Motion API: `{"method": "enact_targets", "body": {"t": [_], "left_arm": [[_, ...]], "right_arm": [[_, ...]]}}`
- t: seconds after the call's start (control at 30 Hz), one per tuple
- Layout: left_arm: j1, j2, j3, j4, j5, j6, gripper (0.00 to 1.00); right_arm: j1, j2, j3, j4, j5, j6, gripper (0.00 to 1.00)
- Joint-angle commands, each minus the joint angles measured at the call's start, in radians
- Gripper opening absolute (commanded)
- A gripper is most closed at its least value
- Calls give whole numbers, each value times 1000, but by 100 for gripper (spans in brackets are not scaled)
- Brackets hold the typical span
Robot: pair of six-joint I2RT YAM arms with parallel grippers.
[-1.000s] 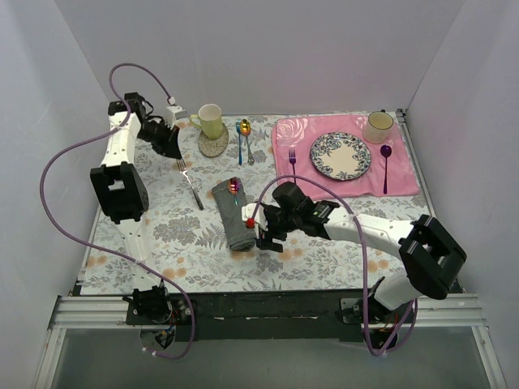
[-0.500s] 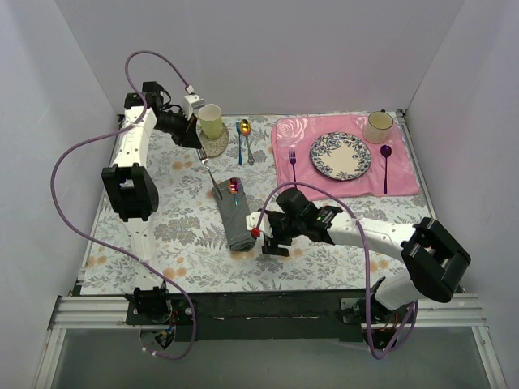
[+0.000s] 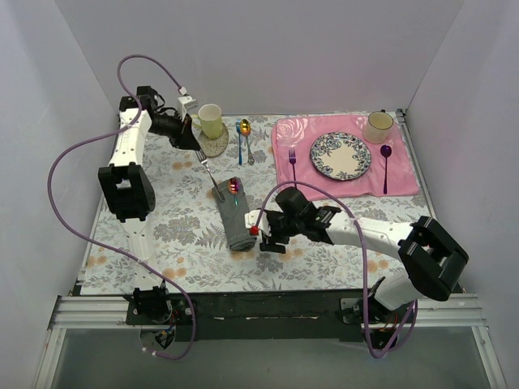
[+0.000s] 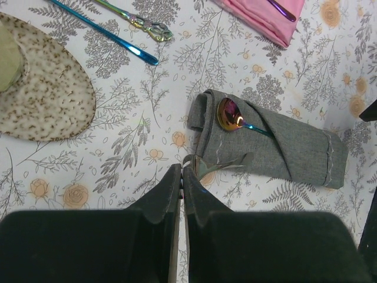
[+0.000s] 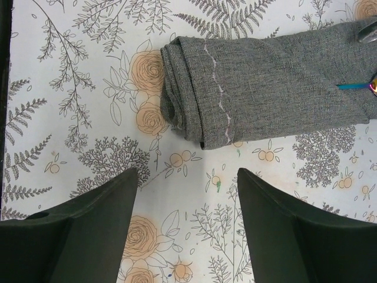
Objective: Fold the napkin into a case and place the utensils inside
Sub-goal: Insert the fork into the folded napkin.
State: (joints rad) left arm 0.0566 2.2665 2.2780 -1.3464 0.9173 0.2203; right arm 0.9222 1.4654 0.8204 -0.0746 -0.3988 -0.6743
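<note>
the right gripper (image 3: pixel 259 237) hangs low over the floral tablecloth (image 5: pixel 70 88) at the near end of the napkin (image 3: pixel 235 220). its jaws stand wide apart and hold nothing. in the right wrist view the two fingers (image 5: pixel 100 224) sit just short of the rolled end of the grey cloth, not touching it.

the napkin lies folded into a narrow case near the middle of the table, its long side running away from the arms. the spoon (image 4: pixel 230 115) is tucked into its far end: the gold-to-purple bowl rests on top of the fold and the thin teal handle slips under the cloth.

just beyond, the left gripper (image 4: pixel 181 177) is closed tight on the head of the silver fork (image 4: pixel 221 167). the fork slants down from the jaws, and its handle end lies at the edge of the napkin's far end, beside the spoon's bowl.

farther back stand a pale mug (image 3: pixel 211 120) on a speckled coaster (image 3: pixel 213 146), a blue-handled fork (image 3: pixel 241 139), and the pink placemat (image 3: pixel 397 174) with a patterned plate (image 3: pixel 340 156), a purple fork (image 3: pixel 293 158), a purple spoon (image 3: pixel 386 166) and a cup (image 3: pixel 379 126).
</note>
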Motion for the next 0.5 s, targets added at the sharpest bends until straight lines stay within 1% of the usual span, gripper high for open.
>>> {"method": "enact_targets", "body": {"t": [0.0,0.13,0.23,0.27,0.33,0.37,0.47], "left_arm": [[-3,-33,-11,-30,95,1,0],[-9,-16,-38,-20,110,8,0],[-12,-12,-72,-10,120,19,0],[-12,-10,-80,-5,126,16,0],[-14,2,-89,-17,135,39,0],[-17,10,-91,-22,137,42,0],[-17,24,-106,-31,152,59,0]], "right_arm": [[-3,10,-15,97,-26,30,74],[0,24,-23,133,-41,24,69],[1,38,-23,153,-49,13,63],[4,42,-23,162,-54,9,57],[9,49,-21,171,-64,-8,49],[17,50,-29,179,-66,-17,43],[32,59,-46,203,-72,-51,35]]}}
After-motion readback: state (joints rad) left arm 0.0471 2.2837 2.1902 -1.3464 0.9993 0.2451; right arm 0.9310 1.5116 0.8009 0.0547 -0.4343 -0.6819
